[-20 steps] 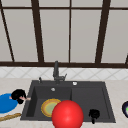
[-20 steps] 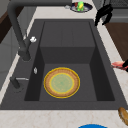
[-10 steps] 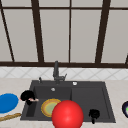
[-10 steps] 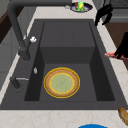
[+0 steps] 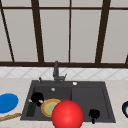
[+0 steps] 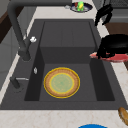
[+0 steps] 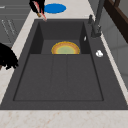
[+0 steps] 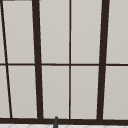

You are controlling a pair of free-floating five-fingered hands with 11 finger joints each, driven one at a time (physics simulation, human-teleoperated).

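Carrying red plate (image 5: 67, 114), left hand (image 5: 37, 98) shifted rightward over sink (image 5: 100, 100), right hand (image 5: 94, 114) unmoved

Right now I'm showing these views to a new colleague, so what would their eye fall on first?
Probably the big red ball at the sink's front edge in the front view. Next comes the yellow-rimmed green plate lying flat in the sink's basin. The right hand hangs over the drainboard side.
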